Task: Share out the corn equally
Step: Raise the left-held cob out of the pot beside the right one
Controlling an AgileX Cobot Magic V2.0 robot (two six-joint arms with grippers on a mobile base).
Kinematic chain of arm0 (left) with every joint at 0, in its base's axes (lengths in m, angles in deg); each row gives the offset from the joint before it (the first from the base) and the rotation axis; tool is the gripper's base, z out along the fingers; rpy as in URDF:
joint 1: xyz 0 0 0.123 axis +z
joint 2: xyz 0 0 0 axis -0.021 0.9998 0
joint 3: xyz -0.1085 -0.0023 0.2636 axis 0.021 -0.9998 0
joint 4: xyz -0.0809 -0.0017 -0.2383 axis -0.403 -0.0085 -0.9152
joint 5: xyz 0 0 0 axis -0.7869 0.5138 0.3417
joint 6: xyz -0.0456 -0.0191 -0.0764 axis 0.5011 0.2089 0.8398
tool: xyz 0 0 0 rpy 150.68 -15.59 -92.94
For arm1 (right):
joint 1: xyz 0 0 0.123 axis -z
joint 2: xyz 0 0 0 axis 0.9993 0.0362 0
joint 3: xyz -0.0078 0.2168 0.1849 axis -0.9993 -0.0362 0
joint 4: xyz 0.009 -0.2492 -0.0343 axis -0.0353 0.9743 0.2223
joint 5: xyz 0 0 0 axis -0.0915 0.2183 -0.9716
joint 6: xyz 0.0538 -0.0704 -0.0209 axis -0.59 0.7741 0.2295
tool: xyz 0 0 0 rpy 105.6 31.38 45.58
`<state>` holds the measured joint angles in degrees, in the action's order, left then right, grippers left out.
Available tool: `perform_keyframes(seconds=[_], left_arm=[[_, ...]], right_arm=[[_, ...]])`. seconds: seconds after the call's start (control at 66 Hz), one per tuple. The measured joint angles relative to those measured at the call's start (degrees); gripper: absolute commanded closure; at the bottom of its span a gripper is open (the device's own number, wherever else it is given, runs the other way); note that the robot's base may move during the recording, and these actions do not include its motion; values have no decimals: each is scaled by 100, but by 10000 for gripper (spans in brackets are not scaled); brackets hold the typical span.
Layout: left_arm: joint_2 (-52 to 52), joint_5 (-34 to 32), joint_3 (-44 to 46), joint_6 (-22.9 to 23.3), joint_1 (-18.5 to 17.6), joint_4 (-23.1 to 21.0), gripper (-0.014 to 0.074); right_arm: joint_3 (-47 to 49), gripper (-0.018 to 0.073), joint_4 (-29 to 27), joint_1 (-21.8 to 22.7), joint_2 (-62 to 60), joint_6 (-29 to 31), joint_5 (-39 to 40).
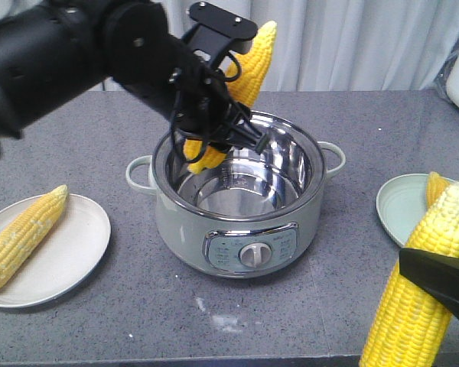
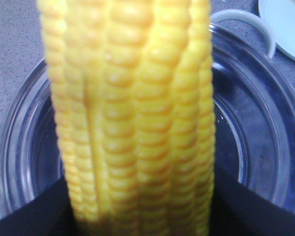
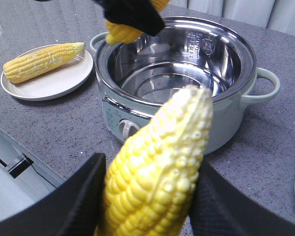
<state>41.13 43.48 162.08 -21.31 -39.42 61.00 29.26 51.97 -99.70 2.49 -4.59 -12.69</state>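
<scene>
Front view: left gripper is hanging over the pot, pinching the left-held cob around its lower half. The cob is standing steeply, tip leaning toward 1 o'clock, lower end dipping inside the pot rim. The right gripper is sitting at 4 o'clock from the pot, gripping the right-held cob, which is clear of the table. The white plate at 8 o'clock is carrying the left-plate cob. The green plate at 3 o'clock is carrying the right-plate cob, which is partly hidden.

Left wrist view: the left-held cob is filling the frame, with dark fingers pressing in at 7 and 5 o'clock. The pot bowl below is showing no corn. The green plate edge is peeking in at 1 o'clock.

Right wrist view: the right-held cob is being squeezed between two black fingers, tip pointing to 12 o'clock at the pot. The steel bowl is looking empty. The white plate and its cob are lying at 10 o'clock.

Progress, my read: about halfway. One cob is resting on each plate, two are in the air, and none are showing in the pot. What's left is setting one held cob on each plate, making two per side.
</scene>
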Motion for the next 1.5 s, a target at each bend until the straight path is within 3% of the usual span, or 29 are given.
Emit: perform_keyframes(seconds=[0.5,1.046,1.501], left_arm=[[-2500,-1136,-2866,0,0,303,228],[-4928,-2404,-5374,0,0,174,228],[-5632,-2534,-5916,0,0,133,228]], right_arm=[[0,326,0,0,0,0,0],[0,326,0,0,0,0,0],[0,326,0,0,0,0,0]])
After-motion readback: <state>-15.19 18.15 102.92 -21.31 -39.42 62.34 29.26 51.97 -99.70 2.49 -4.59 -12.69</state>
